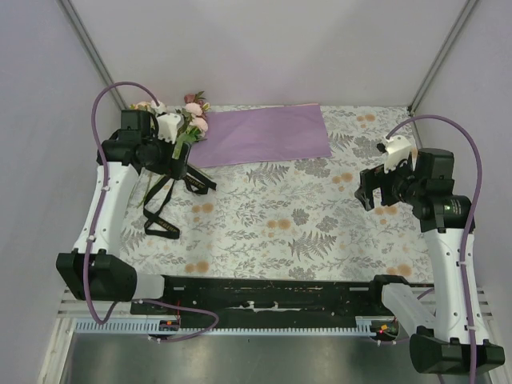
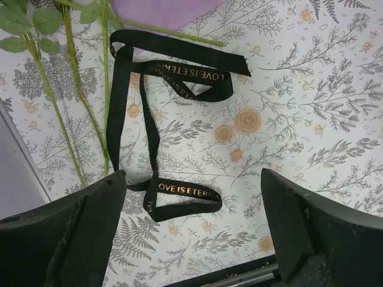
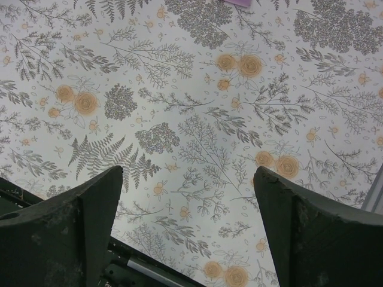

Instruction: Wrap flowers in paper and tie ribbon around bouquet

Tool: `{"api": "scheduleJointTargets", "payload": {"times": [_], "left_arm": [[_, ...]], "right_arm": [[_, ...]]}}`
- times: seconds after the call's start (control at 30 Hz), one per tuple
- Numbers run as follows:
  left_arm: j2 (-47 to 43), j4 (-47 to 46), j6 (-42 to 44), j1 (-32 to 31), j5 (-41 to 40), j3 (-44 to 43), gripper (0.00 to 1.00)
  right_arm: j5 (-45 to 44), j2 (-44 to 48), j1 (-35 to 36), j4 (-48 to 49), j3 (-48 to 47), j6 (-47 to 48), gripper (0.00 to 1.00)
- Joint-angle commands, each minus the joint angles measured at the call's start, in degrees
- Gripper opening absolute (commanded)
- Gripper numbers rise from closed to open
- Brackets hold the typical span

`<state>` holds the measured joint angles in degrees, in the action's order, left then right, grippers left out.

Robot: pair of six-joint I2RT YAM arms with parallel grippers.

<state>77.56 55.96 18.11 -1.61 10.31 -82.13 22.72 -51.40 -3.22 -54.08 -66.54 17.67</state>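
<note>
— Across the table, what takes up the most room?
— The tablecloth [image 1: 320,232]. It runs from the black rail [image 1: 272,292] at the near edge back to the far wall [image 1: 264,48]. Its middle and right stretches lie bare between the two arms.

— And next in size?
— The paper [image 1: 264,134]. It lies flat, lilac face up, along the far edge of the cloth, with its long side parallel to that wall. Its left end touches the flowers, and its right end stops short of the right arm [image 1: 436,216].

— How are the arms placed?
— The left arm [image 1: 112,200] reaches into the far left corner, close to the side wall [image 1: 32,120]. The right arm stands by the right edge at mid-depth, apart from the paper.

— Their fingers?
— The left gripper [image 2: 192,179] hangs over the ribbon with its fingers spread wide, holding nothing. The right gripper [image 3: 188,173] is spread just as wide over bare cloth.

— Where are the flowers?
— The flowers [image 1: 194,112] lie outside the paper, on the cloth. Their blooms are at its far left end and the stems run toward the near edge under the left wrist. One thin stem lies along the paper's near corner.

— And the ribbon?
— The ribbon [image 2: 191,73] lies in loose loops just beside the stems, on the near side of the paper, with its gold lettering showing.
</note>
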Motion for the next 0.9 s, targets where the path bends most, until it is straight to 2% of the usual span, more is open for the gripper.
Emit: {"api": "scheduleJointTargets", "payload": {"times": [0.0, 0.07, 0.2, 0.33, 0.47, 0.63, 0.87], "left_arm": [[3.47, -1.82, 5.08, -3.3, -2.65, -2.59, 1.0], [3.92, -5.31, 9.2, -9.87, -9.47, -1.55, 1.0], [4.09, -19.63, 21.58, -25.96, -27.32, 8.63, 1.0], [9.17, -32.37, 31.27, -35.11, -35.68, 13.56, 1.0], [17.61, -43.81, 37.69, -40.04, -37.9, 13.31, 1.0], [29.12, -58.4, 45.17, -42.69, -39.31, 12.44, 1.0], [45.46, -69.3, 50.79, -43.48, -41.68, 5.41, 1.0]], "right_arm": [[1.8, -1.07, -0.12, 0.21, -2.54, -1.85, 0.98], [1.63, -1.6, -0.12, 0.03, -2.45, -2.03, 0.98], [1.36, -2.22, -0.64, 0.21, -1.22, -3.96, 0.98], [2.41, -3.53, -2.31, 0.38, -0.34, -5.62, 0.98], [3.99, -5.38, -4.94, 0.38, -0.87, -7.56, 0.98], [5.22, -7.66, -7.58, -0.41, -3.15, -9.5, 0.98], [5.32, -9.86, -10.48, -1.37, -6.58, -11.43, 0.98]]}}
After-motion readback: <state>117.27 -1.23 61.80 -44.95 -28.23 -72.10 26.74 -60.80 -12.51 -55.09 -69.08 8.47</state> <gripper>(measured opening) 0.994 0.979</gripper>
